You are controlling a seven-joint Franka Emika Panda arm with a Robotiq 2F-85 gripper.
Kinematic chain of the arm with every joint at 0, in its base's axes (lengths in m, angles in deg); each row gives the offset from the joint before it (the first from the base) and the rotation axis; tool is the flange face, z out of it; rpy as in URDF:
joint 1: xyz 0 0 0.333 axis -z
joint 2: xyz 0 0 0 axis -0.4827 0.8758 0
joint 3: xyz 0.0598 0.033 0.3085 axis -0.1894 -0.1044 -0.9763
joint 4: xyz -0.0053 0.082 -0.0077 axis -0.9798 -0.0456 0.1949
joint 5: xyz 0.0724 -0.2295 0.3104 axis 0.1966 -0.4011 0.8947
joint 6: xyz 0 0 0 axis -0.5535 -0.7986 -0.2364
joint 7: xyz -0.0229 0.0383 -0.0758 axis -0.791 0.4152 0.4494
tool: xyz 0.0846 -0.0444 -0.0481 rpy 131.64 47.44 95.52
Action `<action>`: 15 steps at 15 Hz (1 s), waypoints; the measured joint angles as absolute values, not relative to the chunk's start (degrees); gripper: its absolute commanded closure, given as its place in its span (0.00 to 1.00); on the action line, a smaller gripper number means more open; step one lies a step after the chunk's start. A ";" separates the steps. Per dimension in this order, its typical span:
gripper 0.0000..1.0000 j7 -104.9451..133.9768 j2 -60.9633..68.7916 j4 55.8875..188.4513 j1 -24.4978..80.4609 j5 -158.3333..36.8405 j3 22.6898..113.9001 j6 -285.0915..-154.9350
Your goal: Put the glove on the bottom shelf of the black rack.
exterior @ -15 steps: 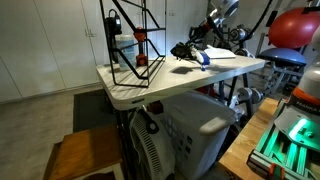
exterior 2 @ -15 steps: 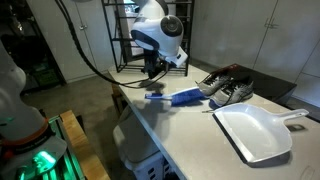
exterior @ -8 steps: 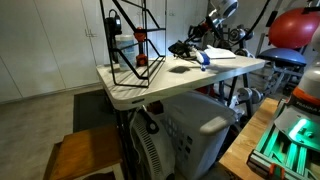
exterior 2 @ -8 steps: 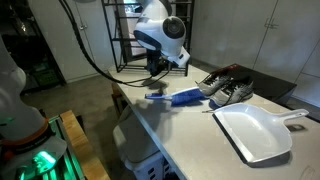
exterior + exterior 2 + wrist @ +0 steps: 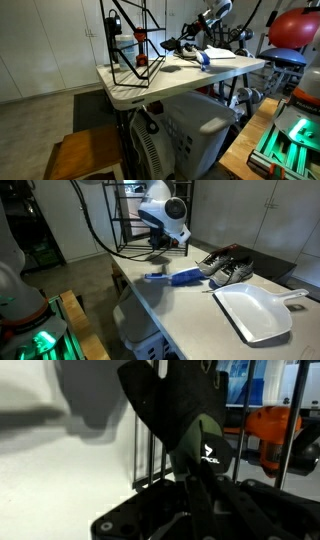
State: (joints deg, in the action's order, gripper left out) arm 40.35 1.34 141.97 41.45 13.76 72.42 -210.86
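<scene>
Pinches the glove [image 5: 185, 415] between the closed fingers of the gripper [image 5: 196, 488], with the dark fabric standing limp across the centre of the wrist view. Shows a small white logo on a rounded patch of the glove, with letters only partly readable. Holds it clear of the counter [image 5: 180, 82] in both exterior views, just beside the black rack [image 5: 128, 45] but outside its wire frame. Stands that rack upright at the upper left of an exterior view, on the near end of the counter. Catches thin black rack bars behind the glove in the wrist view, with an orange object [image 5: 270, 435] at the right edge. Leaves on the counter a blue brush [image 5: 180, 277] lying flat at centre frame, grey shoes [image 5: 228, 268] just beside it, and a white dustpan [image 5: 255, 312] at lower right.
</scene>
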 measured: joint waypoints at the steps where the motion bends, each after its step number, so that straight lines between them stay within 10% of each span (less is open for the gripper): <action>1: 0.98 39.42 2.46 141.06 40.87 13.90 72.09 -212.37; 15: 0.98 28.65 17.74 127.16 38.50 17.55 68.93 -217.31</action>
State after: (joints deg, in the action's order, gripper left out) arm 28.65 17.74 127.16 38.50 17.55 68.93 -217.31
